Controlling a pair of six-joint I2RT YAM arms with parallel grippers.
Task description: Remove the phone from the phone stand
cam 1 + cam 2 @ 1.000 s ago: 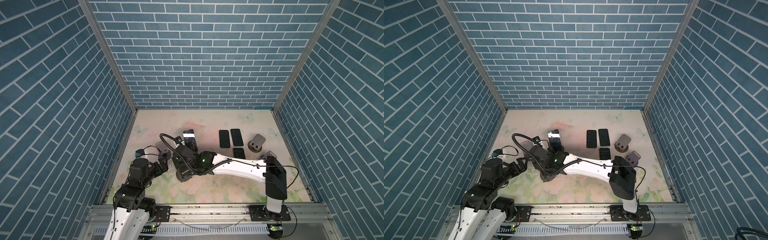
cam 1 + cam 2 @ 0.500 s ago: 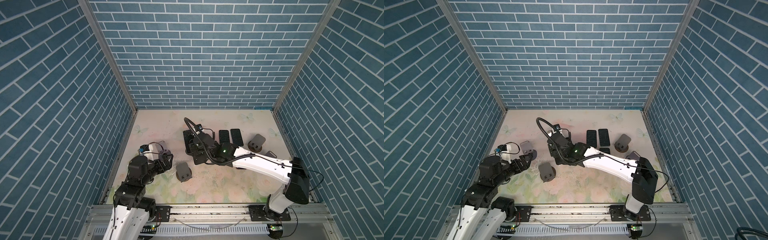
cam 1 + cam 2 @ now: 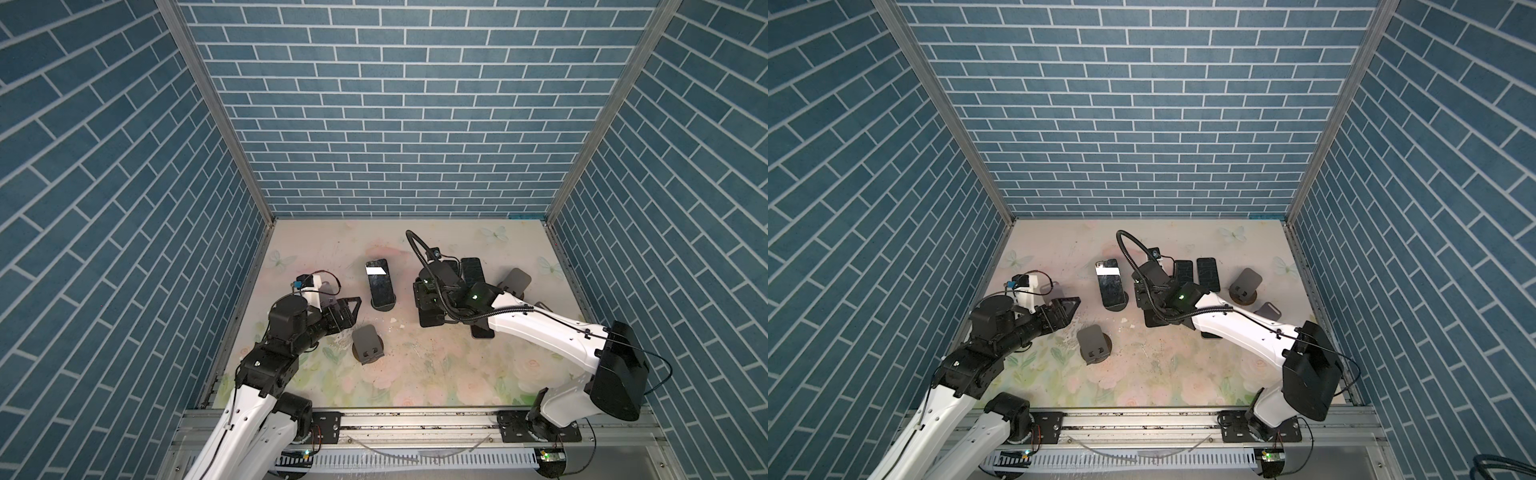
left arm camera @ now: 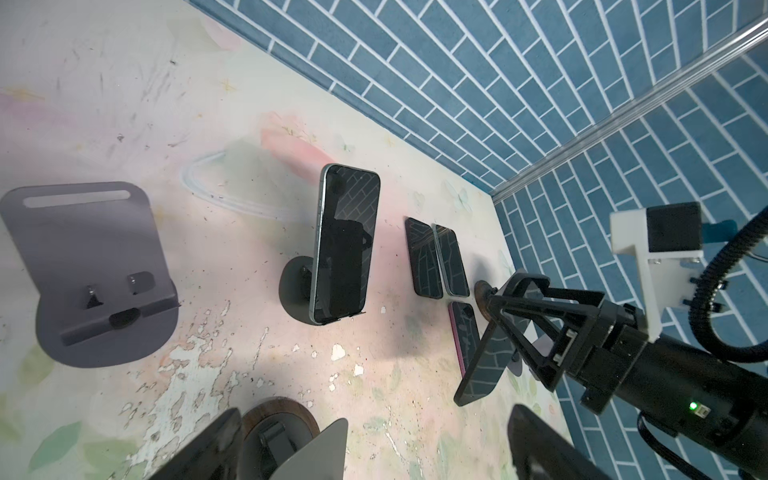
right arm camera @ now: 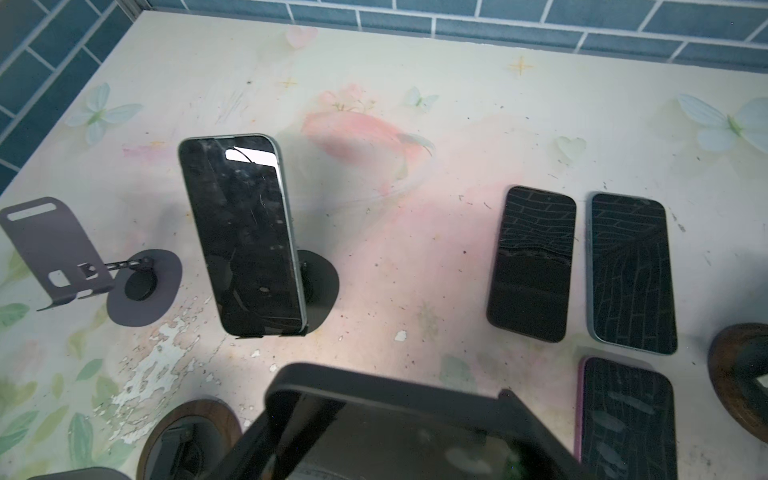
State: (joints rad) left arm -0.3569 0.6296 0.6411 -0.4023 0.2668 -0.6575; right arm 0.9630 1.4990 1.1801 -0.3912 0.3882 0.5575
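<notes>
Left wrist view shows the right gripper (image 4: 505, 328) closed on a tilted dark phone (image 4: 482, 368); near the bench (image 3: 415, 374) left edge, the left gripper (image 3: 341, 306) stands wide open, empty.

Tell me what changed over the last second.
The right gripper, shut on the phone, swung rightward from the front stand, which is now empty, toward the flat phones, carrying the phone along tilted. The left gripper, still open on the left, rose and moved a little rightward. Unchanged: the other phone leaning on the back stand, and the flat phones in their places.
</notes>
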